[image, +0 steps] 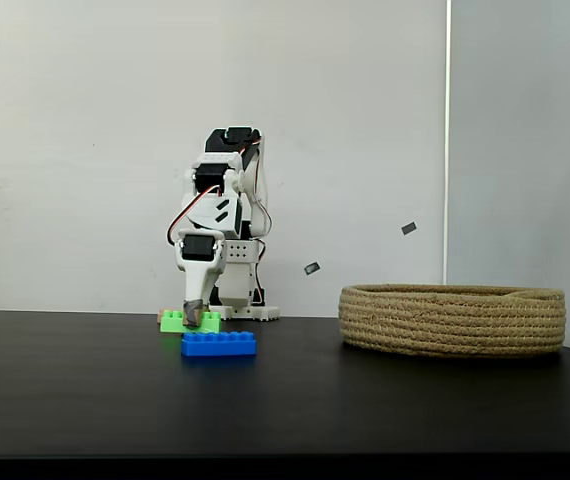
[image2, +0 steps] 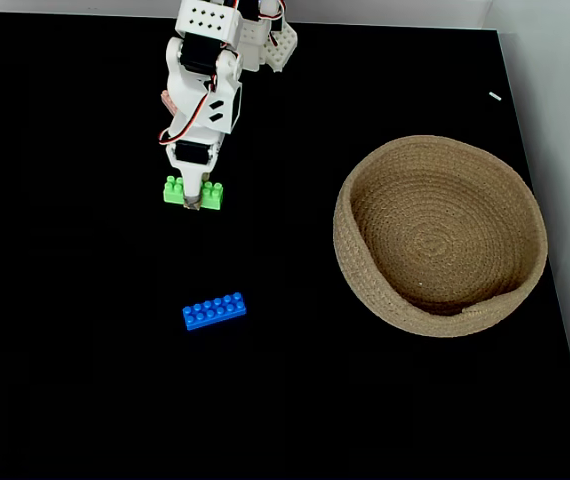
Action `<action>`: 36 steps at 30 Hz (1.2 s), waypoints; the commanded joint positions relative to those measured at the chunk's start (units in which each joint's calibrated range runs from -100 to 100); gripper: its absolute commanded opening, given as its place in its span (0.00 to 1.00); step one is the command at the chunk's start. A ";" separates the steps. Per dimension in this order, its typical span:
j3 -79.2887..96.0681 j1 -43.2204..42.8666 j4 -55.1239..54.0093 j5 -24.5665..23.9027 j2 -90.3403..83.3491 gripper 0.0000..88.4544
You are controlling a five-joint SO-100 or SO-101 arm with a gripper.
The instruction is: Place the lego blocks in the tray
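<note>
My gripper (image2: 194, 200) reaches straight down onto the bright green lego block (image2: 193, 192), which rests on the black table. One finger (image: 193, 314) presses its near side; the other is hidden behind it, so the jaws look shut across the block (image: 187, 321). The long blue lego block (image2: 214, 311) lies apart on the table, nearer the camera (image: 218, 344) in the side-on fixed view. A pink-orange lego block (image2: 165, 101) peeks out from behind the arm, mostly covered. The tray (image2: 440, 300), a round coiled-rope basket, stands to the right (image: 452, 322) with nothing inside.
The arm's white base (image2: 265, 40) sits at the table's back edge. A pale wall rises behind the table (image: 65, 150). The table's right edge runs close past the basket (image2: 555, 300). Bare black tabletop lies between the blocks and the basket.
</note>
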 commanded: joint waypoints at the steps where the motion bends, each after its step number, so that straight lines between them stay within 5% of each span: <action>1: -5.26 -1.32 1.73 -1.17 -2.14 0.00; 10: -33.07 -10.55 23.55 -7.03 -10.22 0.00; 19: -33.53 -29.10 23.13 -13.97 -14.52 0.00; 25: -30.79 -38.01 12.64 -17.97 -13.32 0.00; 29: -29.33 -40.81 9.72 -19.83 -11.08 0.33; 36: -23.13 -40.31 3.89 -21.00 -8.16 0.35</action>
